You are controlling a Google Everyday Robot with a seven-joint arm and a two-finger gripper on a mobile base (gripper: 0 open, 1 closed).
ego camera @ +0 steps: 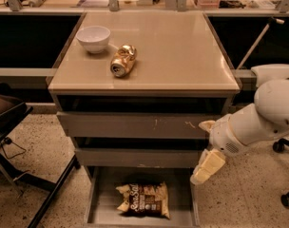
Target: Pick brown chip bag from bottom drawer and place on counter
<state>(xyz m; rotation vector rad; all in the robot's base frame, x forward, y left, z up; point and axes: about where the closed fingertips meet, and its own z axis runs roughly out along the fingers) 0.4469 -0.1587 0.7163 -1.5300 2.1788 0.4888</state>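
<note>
End effector (207, 166): cream-coloured, lower right of frame, hanging just outside the right rear corner of the bottom drawer (106, 214). It carries nothing visible. It is open.
Brown chip bag (144, 199): lies flat on the drawer floor, lower centre of frame, apart from the end effector and not yet touched.
Bottom drawer: pulled out, with low thin side walls. The grey drawer front (135, 156) above it overhangs the rear of the opening.
Surface (182, 51): beige top, upper centre of frame. A white bowl (93, 38) and a crushed gold can (122, 61) sit on its left part.
Risk, entry: probable strike on the right drawer wall or the overhanging front, because the approach comes from the side.
Risk, grasp: the crinkly film may pinch thinly and slip. The bag could also slide on the bare metal floor when pressed.
Risk, lift: the bag may snag under the upper drawer fronts and drop.
Risk, placement: a drift to the left could nudge the can, which lies on its side and may roll.
</note>
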